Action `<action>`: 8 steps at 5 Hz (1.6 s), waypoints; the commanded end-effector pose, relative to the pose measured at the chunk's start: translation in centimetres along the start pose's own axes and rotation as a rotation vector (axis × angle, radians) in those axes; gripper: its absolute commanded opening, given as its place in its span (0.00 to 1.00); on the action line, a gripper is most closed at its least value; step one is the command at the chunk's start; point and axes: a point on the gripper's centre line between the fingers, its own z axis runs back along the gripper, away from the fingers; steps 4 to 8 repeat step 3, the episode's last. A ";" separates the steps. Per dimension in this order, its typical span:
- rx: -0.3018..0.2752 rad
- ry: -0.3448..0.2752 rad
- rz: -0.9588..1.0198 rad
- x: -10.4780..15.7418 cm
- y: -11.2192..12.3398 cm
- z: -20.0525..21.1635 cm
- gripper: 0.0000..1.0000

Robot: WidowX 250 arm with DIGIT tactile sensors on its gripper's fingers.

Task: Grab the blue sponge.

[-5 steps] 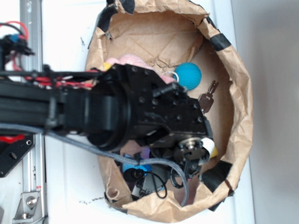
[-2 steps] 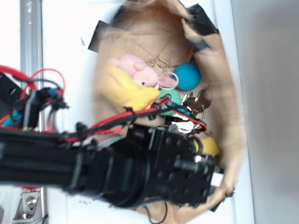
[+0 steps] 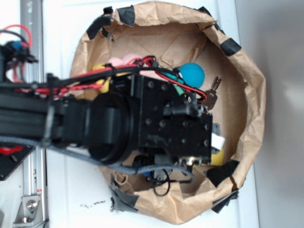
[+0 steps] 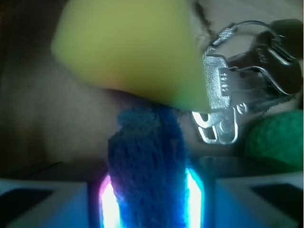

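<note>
In the wrist view the blue sponge (image 4: pixel 149 161), dark blue and coarse, stands on edge between my two glowing pads. My gripper (image 4: pixel 151 204) is shut on it, with a pad pressed against each side. The yellow wedge-shaped sponge (image 4: pixel 128 47) lies just beyond it and touches its far end. In the exterior view my gripper (image 3: pixel 216 142) is low inside the brown paper bag (image 3: pixel 247 95), mostly hidden under the black wrist. The blue sponge is hidden there. A bit of the yellow sponge (image 3: pixel 217 157) shows beside the wrist.
A bunch of keys (image 4: pixel 237 85) and a green ball (image 4: pixel 278 140) lie to the right of the sponge. In the bag are also a teal-blue ball (image 3: pixel 191 75), keys (image 3: pixel 212 92) and a pink toy (image 3: pixel 121 61). The bag is wide open around the wrist.
The arm swung down the image and back up to the middle of the bag. The bag has shifted and its rim has spread wider.
</note>
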 end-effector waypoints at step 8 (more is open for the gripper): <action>0.080 -0.271 0.339 -4.8 3.2 14.5 0.00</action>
